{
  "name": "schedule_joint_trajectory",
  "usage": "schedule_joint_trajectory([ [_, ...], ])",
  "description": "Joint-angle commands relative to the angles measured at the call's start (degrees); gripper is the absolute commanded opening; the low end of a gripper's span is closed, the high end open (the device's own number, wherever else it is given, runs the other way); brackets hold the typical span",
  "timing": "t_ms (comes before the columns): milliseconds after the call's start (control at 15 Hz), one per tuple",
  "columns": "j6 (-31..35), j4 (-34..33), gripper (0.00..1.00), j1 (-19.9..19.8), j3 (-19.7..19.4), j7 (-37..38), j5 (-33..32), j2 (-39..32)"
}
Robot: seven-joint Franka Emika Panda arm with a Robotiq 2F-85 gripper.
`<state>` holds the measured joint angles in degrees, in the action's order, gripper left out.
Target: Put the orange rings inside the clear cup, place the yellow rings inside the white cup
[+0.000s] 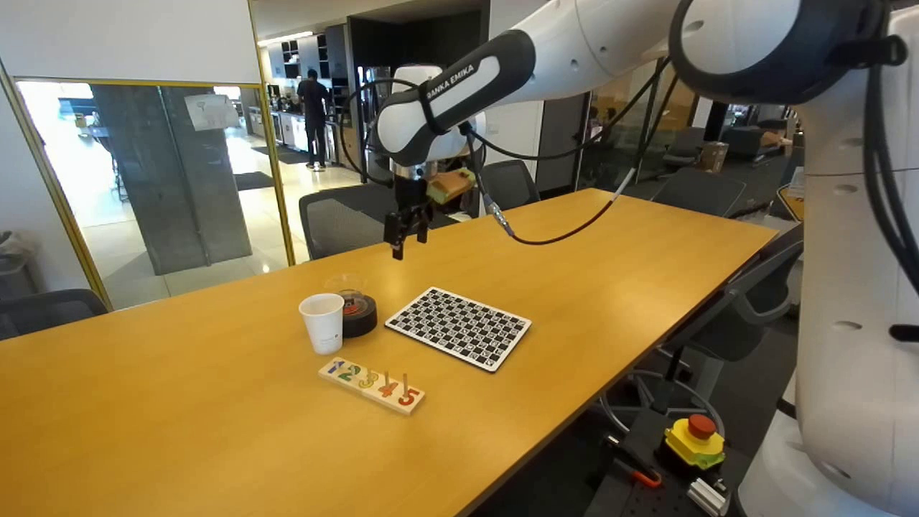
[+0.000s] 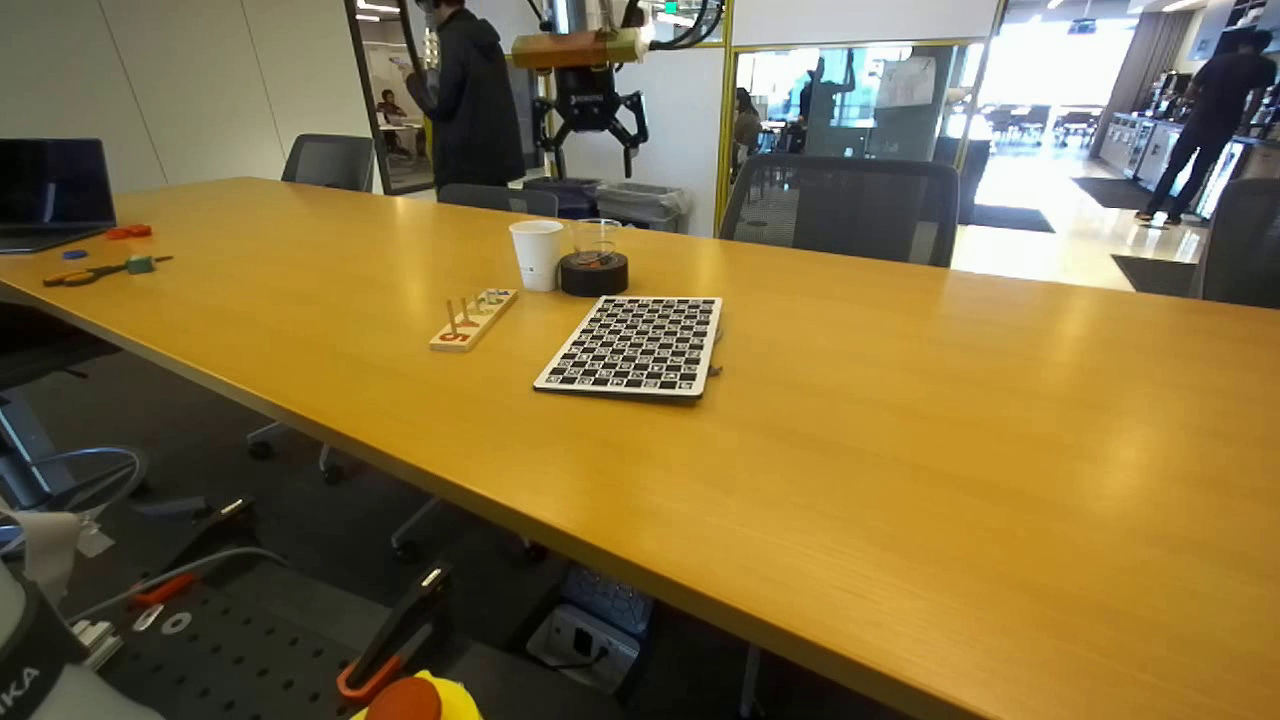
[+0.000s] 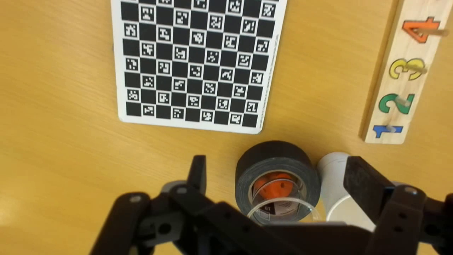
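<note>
Gripper (image 3: 276, 171) spread wide, holding nothing. Orange rings (image 3: 273, 187) look done, in the clear cup (image 2: 596, 241) I think. Next is probably finding yellow rings (can't spot any) for the white cup (image 1: 323, 324).

The long yellow-brown table (image 3: 70, 148) is smooth, wood-grained, with a soft sheen. The white tapered cup (image 1: 323, 325) looks like matt paper; the clear round cup (image 2: 597, 240), thin, glossy plastic. The red-orange round rings (image 3: 274, 187) look smooth, their material hard to tell. The black cylindrical tape roll (image 3: 276, 152) is matt. The pale oblong number board (image 3: 400, 86) is smooth, fine-grained wood.
</note>
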<state>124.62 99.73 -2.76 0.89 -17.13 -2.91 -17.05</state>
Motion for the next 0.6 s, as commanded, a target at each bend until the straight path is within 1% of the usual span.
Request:
schedule_joint_trajectory([
  [0, 1.75, 14.22, 1.0, 0.53, -0.11, -0.16, -1.58, 12.75],
  [400, 5.35, 32.82, 1.0, 1.6, -0.27, 2.9, -2.68, 30.02],
  [533, 7.17, 39.3, 1.0, 1.4, -0.59, 6.58, -1.52, 36.54],
])
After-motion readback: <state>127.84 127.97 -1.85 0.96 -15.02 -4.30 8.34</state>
